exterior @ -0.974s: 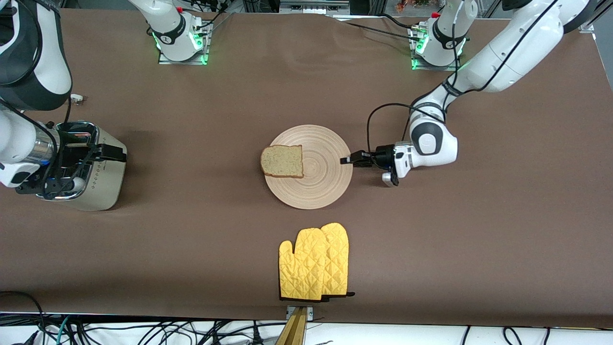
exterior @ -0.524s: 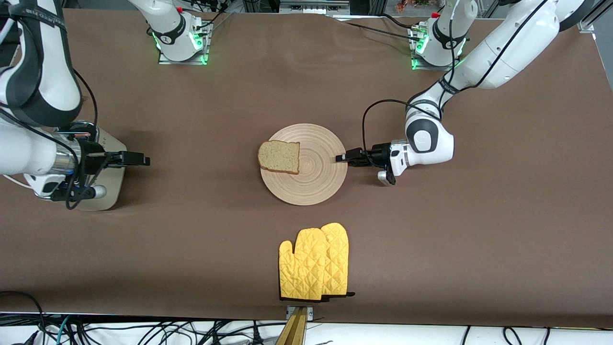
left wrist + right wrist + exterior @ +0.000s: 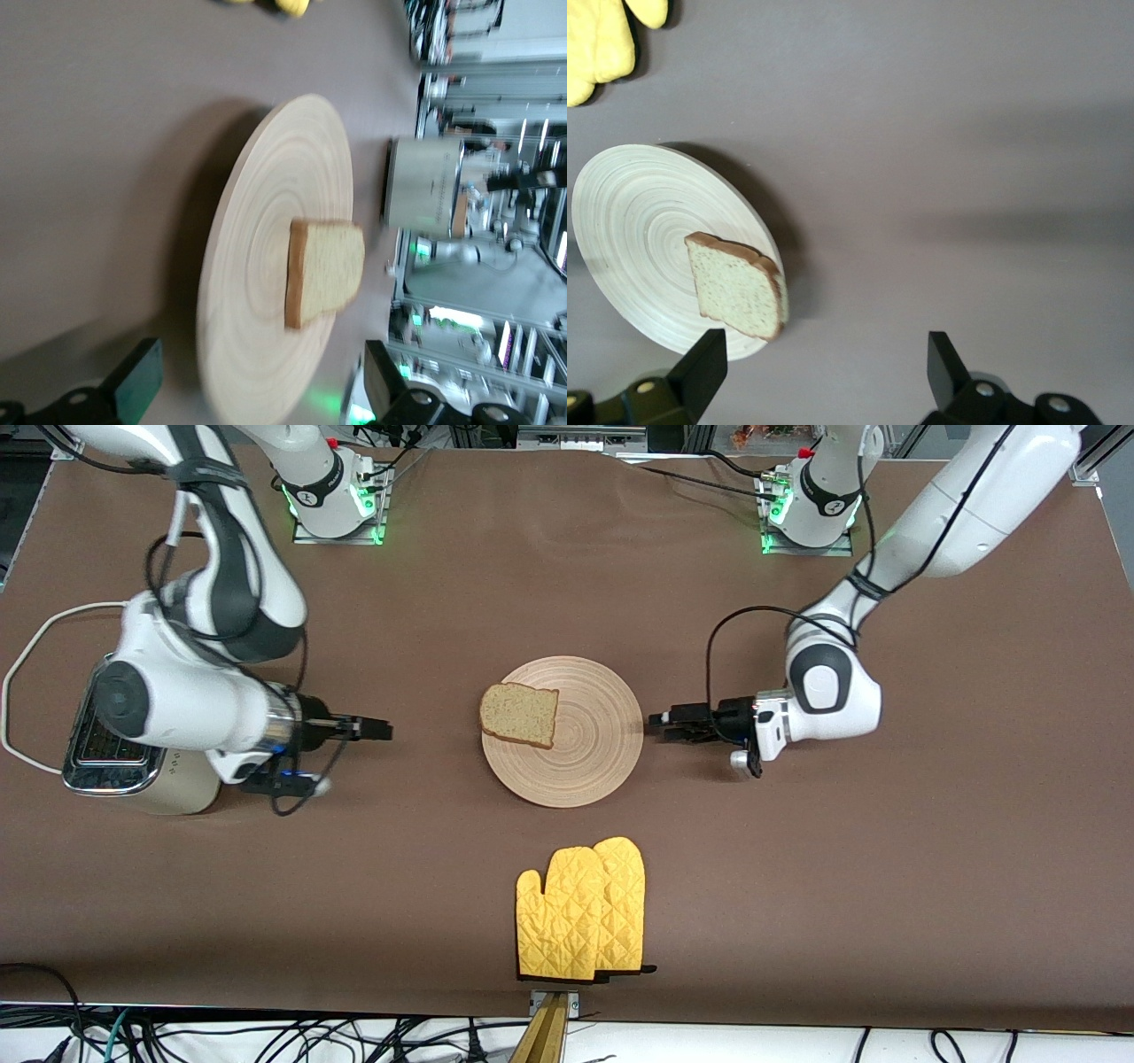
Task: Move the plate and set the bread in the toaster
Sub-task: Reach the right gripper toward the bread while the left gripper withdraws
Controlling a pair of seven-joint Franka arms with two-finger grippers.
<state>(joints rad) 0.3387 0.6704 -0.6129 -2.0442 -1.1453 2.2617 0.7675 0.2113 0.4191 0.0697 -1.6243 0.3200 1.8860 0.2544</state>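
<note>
On the brown table (image 3: 797, 886), near the middle, lies the plate (image 3: 585, 757). It is round and made of pale wood with ring lines. The bread (image 3: 520, 714) sits on the plate, at the edge toward the right arm's end of the table. One side of the slice sticks out a little over the rim.

Beside the plate, toward the left arm's end, is the left gripper (image 3: 660, 724). Its fingers are spread wide apart and hold nothing. Its tips are just next to the plate's rim, and I cannot tell if they touch it.

Between the plate and the toaster (image 3: 133, 766) is the right gripper (image 3: 379, 729). It points at the bread and is well apart from it. Its fingers are wide apart too, with nothing in them.

The toaster stands at the right arm's end of the table. The right arm covers part of it. A white cord (image 3: 27, 682) curls away from it.

Two yellow oven mitts (image 3: 580, 912) lie nearer to the front camera than the plate.
</note>
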